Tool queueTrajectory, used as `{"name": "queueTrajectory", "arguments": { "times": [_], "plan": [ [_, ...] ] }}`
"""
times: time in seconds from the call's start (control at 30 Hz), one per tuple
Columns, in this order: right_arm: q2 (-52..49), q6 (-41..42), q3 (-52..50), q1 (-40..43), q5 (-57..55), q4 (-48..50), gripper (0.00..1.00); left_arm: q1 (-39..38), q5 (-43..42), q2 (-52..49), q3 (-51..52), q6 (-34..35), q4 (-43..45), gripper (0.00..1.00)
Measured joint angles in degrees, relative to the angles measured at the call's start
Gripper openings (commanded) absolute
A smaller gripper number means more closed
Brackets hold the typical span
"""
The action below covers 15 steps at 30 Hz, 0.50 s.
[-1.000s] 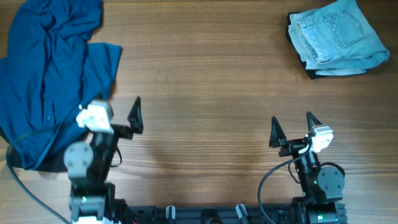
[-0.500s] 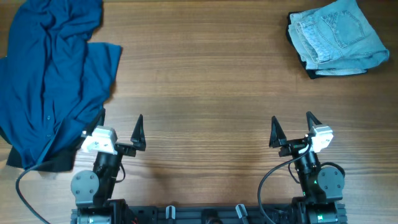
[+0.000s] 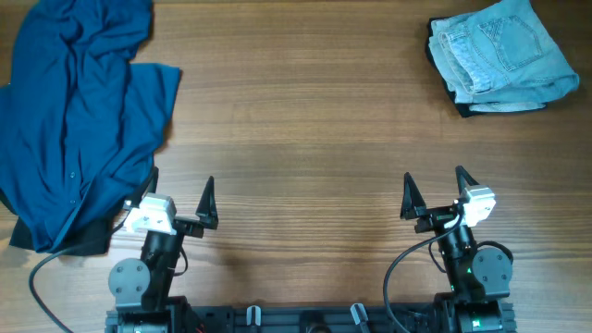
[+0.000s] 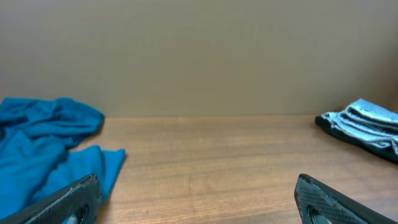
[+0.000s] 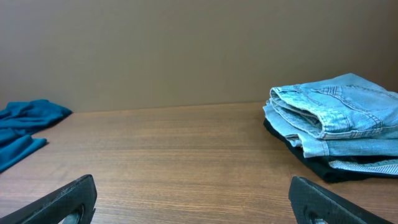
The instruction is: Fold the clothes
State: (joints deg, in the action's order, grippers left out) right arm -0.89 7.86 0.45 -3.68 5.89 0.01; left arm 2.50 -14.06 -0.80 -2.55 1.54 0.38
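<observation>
The pale-blue denim pants (image 3: 499,51) lie folded in a stack at the far right of the table, on top of a dark garment. They also show in the right wrist view (image 5: 336,121) and small in the left wrist view (image 4: 367,121). My left gripper (image 3: 180,194) is open and empty near the front edge, just right of a blue shirt. My right gripper (image 3: 433,192) is open and empty near the front right, well short of the pants. Both jaw pairs show wide apart over bare wood in the left wrist view (image 4: 199,202) and the right wrist view (image 5: 199,202).
A crumpled dark-blue button shirt (image 3: 79,111) covers the far left of the wooden table (image 3: 296,120), with a dark garment edge (image 3: 88,242) under its near corner. A plain wall stands behind the table. Cables run by both arm bases.
My left arm has drawn back from the blue shirt's edge toward the front of the table and dipped slightly, jaws still open. The right arm has not moved.
</observation>
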Motion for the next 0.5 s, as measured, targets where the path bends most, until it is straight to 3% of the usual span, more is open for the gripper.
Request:
{"name": "queueTrajectory", "arguments": {
  "times": [0.5],
  "plan": [
    [0.0, 0.0, 0.0, 0.0, 0.0, 0.0, 1.00, 0.0, 0.0, 0.0, 1.8, 0.0, -3.5, 1.00]
  ]
}}
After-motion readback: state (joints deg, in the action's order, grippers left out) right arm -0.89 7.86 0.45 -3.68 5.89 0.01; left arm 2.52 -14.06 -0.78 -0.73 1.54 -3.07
